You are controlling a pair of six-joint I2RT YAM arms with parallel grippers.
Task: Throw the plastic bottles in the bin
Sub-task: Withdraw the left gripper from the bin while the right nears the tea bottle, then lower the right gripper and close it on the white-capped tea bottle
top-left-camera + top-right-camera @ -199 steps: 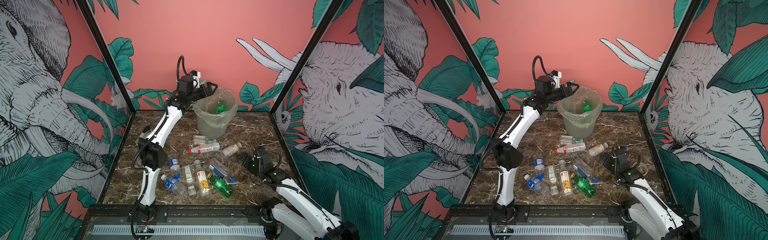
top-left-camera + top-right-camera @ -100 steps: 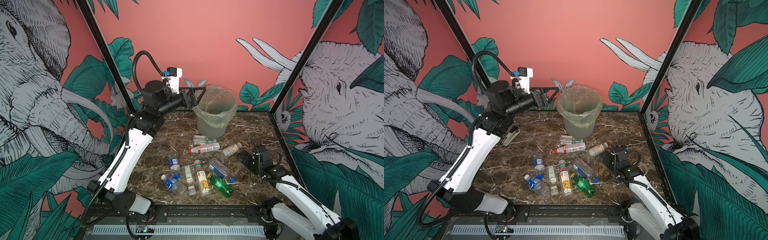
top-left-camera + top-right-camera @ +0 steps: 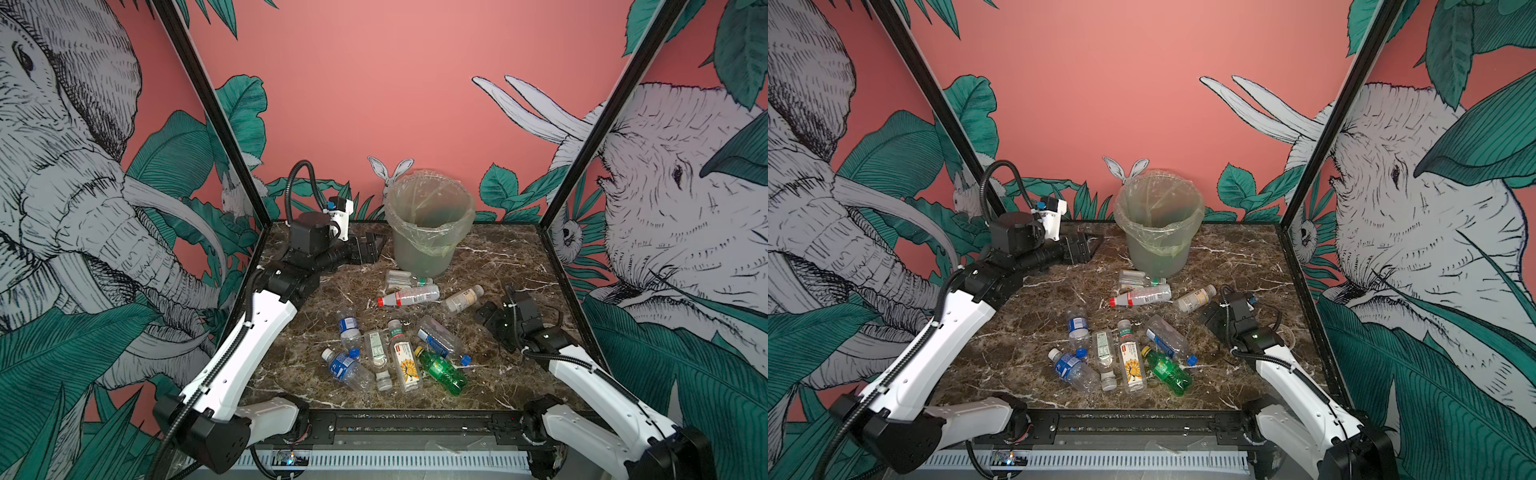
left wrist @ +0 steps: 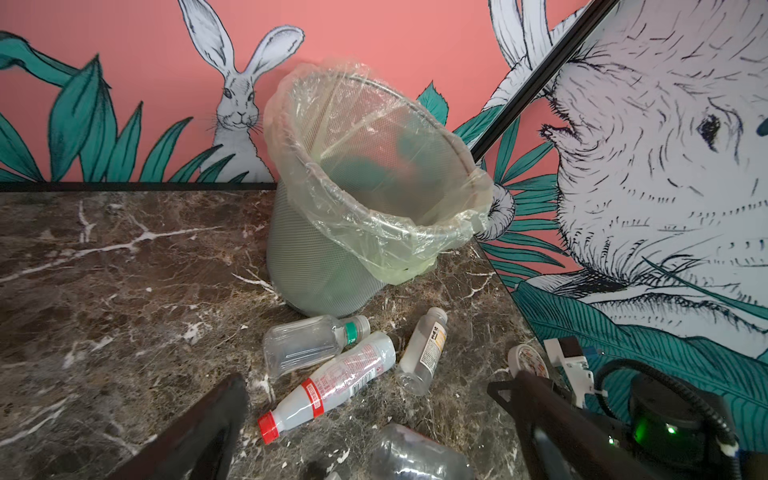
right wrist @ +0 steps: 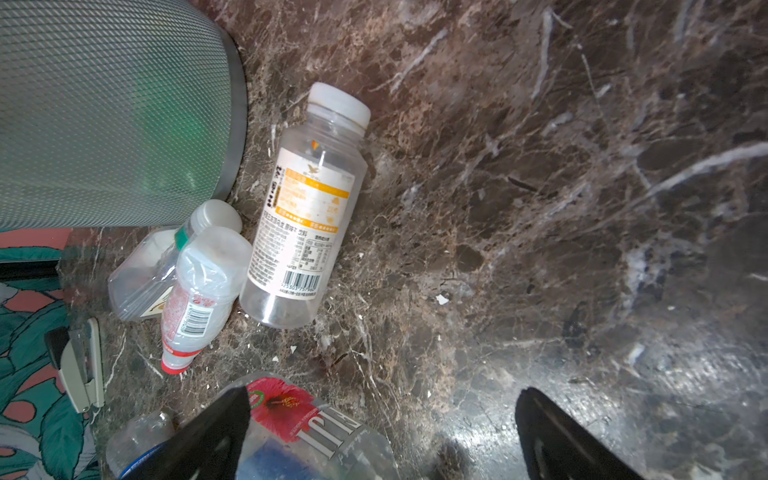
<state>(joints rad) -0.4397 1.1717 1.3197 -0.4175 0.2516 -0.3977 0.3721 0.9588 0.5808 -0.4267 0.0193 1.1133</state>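
The left gripper (image 3: 376,248) beside the bin (image 3: 419,257) at the back & the right gripper (image 3: 490,320) low by the plastic bottles (image 3: 409,296) lying in front of it were both wide open & empty, so a pick was due, prob. the orange-label bottle (image 5: 305,208), jaws around its middle.

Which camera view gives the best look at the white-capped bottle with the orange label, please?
The right wrist view: the orange-label bottle lies close and uncovered, its white cap, label and barcode clear. Both top views show it small and distant. The left wrist view shows it whole but smaller, its label only partly visible.
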